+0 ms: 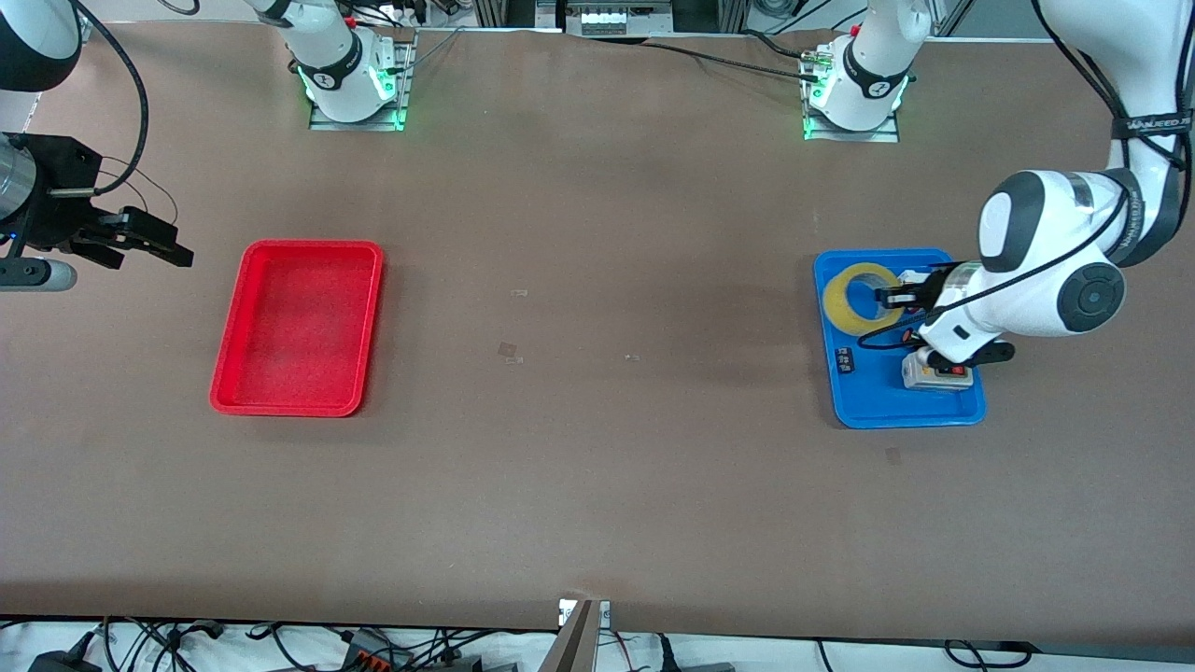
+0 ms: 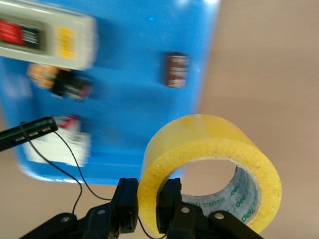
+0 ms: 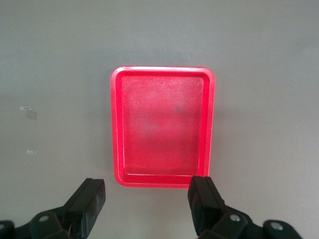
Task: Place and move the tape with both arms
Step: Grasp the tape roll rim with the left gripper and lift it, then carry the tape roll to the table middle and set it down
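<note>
The yellow tape roll [image 1: 860, 297] is over the blue tray [image 1: 896, 408], at the corner nearest the robots' bases. My left gripper [image 1: 889, 299] is shut on the roll's wall, one finger inside the hole and one outside. In the left wrist view the tape [image 2: 209, 149] sits tilted between the fingers of the left gripper [image 2: 148, 200], with bare table showing through its hole. My right gripper [image 1: 157, 246] is open and empty, held in the air past the red tray [image 1: 299, 327] toward the right arm's end of the table. In the right wrist view the right gripper [image 3: 148, 203] frames the red tray [image 3: 163, 127].
The blue tray holds a white switch box [image 1: 935, 376] and a small dark part [image 1: 845, 361]. In the left wrist view the tray [image 2: 134, 45] shows the white box [image 2: 45, 39], a dark part [image 2: 175, 69] and a black-orange part [image 2: 64, 83]. Brown table lies between the trays.
</note>
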Controlling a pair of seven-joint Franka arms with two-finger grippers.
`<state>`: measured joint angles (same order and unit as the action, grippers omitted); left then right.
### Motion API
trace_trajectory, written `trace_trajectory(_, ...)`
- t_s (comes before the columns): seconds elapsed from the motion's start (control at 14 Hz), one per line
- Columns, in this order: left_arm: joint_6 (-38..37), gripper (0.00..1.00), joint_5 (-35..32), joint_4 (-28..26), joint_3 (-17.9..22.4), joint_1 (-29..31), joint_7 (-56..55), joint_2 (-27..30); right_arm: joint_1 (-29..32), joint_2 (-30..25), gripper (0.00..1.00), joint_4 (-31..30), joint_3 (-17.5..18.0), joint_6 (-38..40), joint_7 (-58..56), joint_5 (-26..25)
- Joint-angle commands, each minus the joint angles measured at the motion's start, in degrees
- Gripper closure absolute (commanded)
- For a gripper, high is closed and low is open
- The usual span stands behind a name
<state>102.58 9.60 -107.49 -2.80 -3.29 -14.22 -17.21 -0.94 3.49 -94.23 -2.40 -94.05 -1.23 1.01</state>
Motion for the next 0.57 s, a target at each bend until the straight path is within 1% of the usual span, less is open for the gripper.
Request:
trace_trajectory(0.0,-1.7,1.00,5.7,5.4,-0.1,-7.9,-12.8,-4.6,0.0,-0.5,0.00,-0.2,0.1,0.0,-0.6,-0.3)
trace_trajectory(0.14,-1.0,1.00,9.7,8.9,-0.1,-15.0,-24.0,-6.9,0.3,-1.0,0.00,-0.2,-0.1,0.6,-0.9,-0.1)
trace_trajectory(0.21,-0.3,1.00,11.9,11.6,-0.1,-17.2,-27.9,-8.7,0.3,-1.0,0.00,-0.2,-0.2,0.4,-0.9,-0.1)
trace_trajectory(0.36,2.3,1.00,15.8,18.7,-0.1,-23.8,-38.6,-14.8,-0.1,-0.7,0.00,-0.2,0.2,0.0,-0.9,-0.6)
trace_trajectory(0.5,7.6,0.99,16.2,24.1,-0.1,-28.9,-47.8,-21.3,0.1,-0.9,0.00,-0.2,0.1,0.1,-0.9,-0.4)
